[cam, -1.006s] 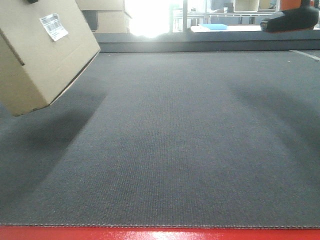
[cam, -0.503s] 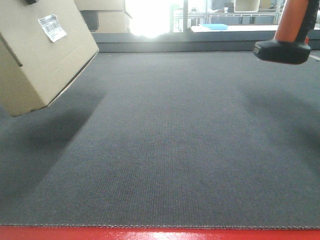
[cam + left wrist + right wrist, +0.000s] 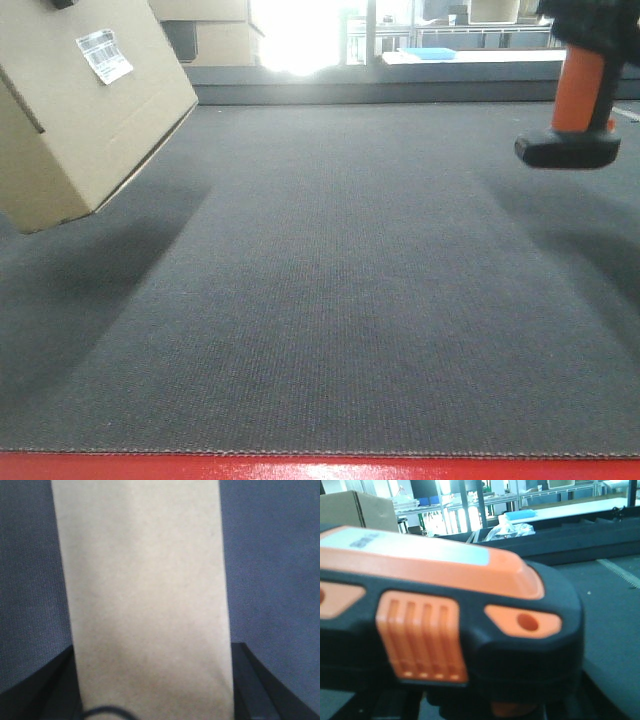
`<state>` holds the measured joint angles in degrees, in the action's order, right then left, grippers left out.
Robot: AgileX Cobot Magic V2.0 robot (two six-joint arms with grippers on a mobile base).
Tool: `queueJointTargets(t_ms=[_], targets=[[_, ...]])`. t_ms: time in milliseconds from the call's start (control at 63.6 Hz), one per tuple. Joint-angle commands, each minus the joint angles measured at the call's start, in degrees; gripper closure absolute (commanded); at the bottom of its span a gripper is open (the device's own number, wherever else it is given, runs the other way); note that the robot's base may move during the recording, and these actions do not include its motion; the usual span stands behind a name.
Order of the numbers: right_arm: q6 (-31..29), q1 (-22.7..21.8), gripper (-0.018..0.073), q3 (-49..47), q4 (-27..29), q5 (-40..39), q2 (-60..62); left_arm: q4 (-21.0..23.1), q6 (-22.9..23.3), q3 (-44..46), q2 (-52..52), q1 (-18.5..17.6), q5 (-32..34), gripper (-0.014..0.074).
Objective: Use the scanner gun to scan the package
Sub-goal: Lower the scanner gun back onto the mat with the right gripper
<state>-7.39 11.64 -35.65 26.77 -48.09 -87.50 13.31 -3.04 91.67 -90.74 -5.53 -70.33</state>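
Two end effectors are carrying the task's things above the counter. The left end effector is clamping the package, with its two dark fingers lying against opposite sides of the plain brown cardboard, which is filling the middle of the left wrist view. From the front, that package is hanging tilted at the upper left, one lower corner pointing down at the counter without touching it. Its small white barcode label is facing the camera on the upper side, and a soft shadow is lying on the surface beneath. The right end effector is gripping the scanner gun, though its own fingers are hiding behind the black-and-orange head that is crowding the right wrist view. In the front view the scanner is hanging at the upper right, its orange handle roughly upright. Its flat black foot is lowermost and floating clear of the counter, well apart from the package. A dark grey woven mat is covering the counter, and a red edge is running along its near side. Beyond the far edge, stacked cardboard boxes are standing beside a glaring window, and a flat blue item is lying on a pale surface farther right.
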Motion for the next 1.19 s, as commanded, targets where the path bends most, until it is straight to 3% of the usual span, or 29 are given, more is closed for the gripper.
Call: queueJointTargets(t_ms=[0, 126, 691, 1006, 1100, 1178], targets=[[3.12, -0.26, 0.0721, -0.19, -3.82, -5.02, -0.84, 0.66, 0.12, 0.58, 0.78, 0.24, 0.37, 0.0708], [3.60, -0.26, 0.0721, -0.19, -7.27, -5.02, -2.94, 0.58, 0.12, 0.58, 0.78, 0.24, 0.78, 0.0708], [3.60, -0.26, 0.0721, -0.19, -6.76, -5.88, -7.99, 0.52, 0.12, 0.58, 0.78, 0.24, 1.11, 0.0708], [3.60, -0.26, 0.0720, -0.19, -6.71, -2.46, -7.86, 0.52, 0.12, 0.58, 0.78, 0.24, 0.76, 0.0708], [3.60, -0.26, 0.0608, -0.19, -6.71, -2.29, -7.86, 0.52, 0.12, 0.58, 0.78, 0.24, 0.62, 0.0708], [3.60, -0.26, 0.0421, -0.19, -6.71, -2.18, -7.86, 0.52, 0.12, 0.58, 0.78, 0.24, 0.53, 0.0708]])
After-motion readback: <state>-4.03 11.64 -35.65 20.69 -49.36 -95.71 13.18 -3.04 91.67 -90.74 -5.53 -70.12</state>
